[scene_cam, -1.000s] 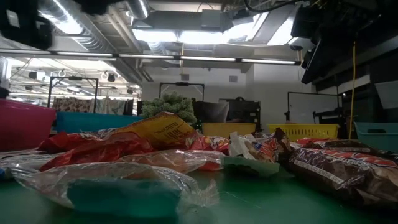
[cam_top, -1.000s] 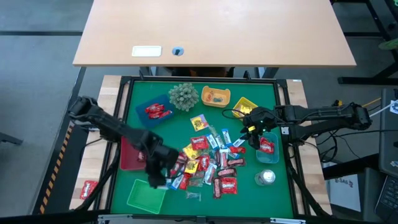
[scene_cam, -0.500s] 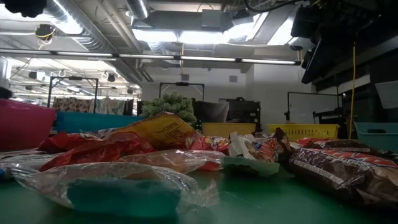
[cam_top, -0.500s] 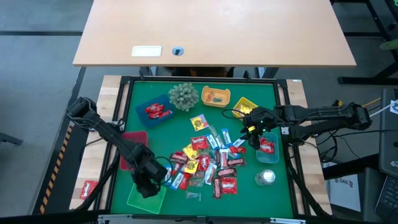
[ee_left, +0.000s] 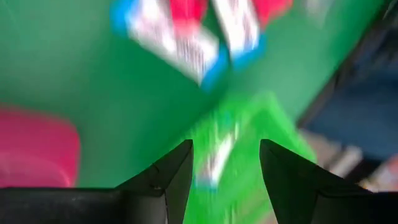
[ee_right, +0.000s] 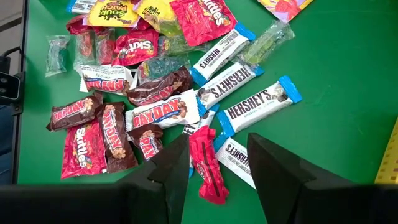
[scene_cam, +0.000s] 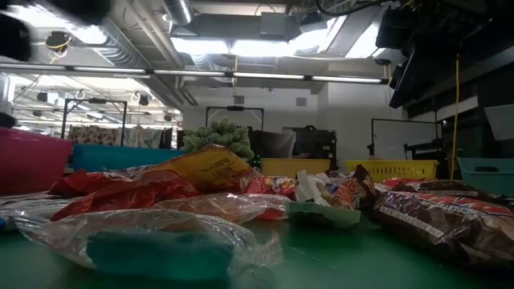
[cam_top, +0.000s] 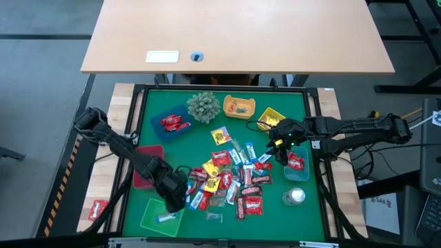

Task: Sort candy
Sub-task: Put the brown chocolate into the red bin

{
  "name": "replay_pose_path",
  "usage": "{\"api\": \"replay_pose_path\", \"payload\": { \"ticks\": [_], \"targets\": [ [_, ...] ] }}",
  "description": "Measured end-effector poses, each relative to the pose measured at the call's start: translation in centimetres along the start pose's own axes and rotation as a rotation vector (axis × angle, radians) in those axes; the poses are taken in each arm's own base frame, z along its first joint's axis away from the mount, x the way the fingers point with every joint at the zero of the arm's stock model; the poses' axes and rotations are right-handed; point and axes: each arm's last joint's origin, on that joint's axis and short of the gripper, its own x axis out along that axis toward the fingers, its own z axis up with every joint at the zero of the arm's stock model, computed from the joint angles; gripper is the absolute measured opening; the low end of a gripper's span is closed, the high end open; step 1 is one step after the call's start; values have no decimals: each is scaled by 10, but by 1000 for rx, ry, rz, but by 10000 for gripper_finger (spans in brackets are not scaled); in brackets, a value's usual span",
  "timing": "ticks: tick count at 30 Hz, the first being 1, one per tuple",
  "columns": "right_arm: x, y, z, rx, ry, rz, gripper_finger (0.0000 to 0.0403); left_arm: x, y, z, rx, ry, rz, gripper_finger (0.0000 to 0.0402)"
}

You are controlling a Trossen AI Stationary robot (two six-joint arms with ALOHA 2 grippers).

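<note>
Green felt covers the table (cam_top: pixel 303 213), and the candy (cam_top: pixel 231 180) is heaped at its middle: red Skittles bags, yellow packets, PayDay bars and blue-and-white Hershey's bars, overlapping one another. One small blue-and-white packet (cam_top: pixel 165 218) is seen lying alone inside the green tray (cam_top: pixel 153 222) at the near left corner of the felt. Just above that tray, beside the left edge of the heap, the left tool (cam_top: pixel 176 198) is held with its fingers spread apart and nothing between them; in its own wrist view the green tray with the packet is framed between the two dark fingers (ee_left: pixel 174 174).

A red tray (cam_top: pixel 141 169) is set next to the left arm, and a blue tray (cam_top: pixel 162 114) holding red packets lies farther back. A spiky grey-green plant ball (cam_top: pixel 204 107) stands behind the heap, with a yellow tray (cam_top: pixel 238 107) and a yellow basket (cam_top: pixel 273 116) to its right.

At the right edge of the heap the right tool (cam_top: pixel 281 148) is poised above the candy, its fingers parted about halfway and gripping nothing; Hershey's bars (ee_right: pixel 258 106) and a red packet (ee_right: pixel 206 168) are seen below them. A teal tray (cam_top: pixel 298 164) with a red packet lies beside it, and a round silvery object (cam_top: pixel 295 196) is placed nearer the front. A stray red packet (cam_top: pixel 98 208) rests off the felt at the left.
</note>
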Motion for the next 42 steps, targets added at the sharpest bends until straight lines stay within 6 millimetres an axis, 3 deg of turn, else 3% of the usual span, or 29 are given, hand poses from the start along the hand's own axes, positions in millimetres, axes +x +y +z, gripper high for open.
{"api": "replay_pose_path", "payload": {
  "ticks": [7,12,19,24,42],
  "targets": [
    [0,0,0,0,0,0,161,-8,8,40,20,-368,67,170],
    [0,0,0,0,0,0,161,-14,18,61,133,-479,162,170],
    [0,0,0,0,0,0,161,-7,21,71,438,-441,248,170],
    [1,0,0,1,5,-1,161,9,20,76,584,-377,276,170],
    [10,-1,1,7,41,-9,161,53,32,100,660,-173,220,170]
  ]
}}
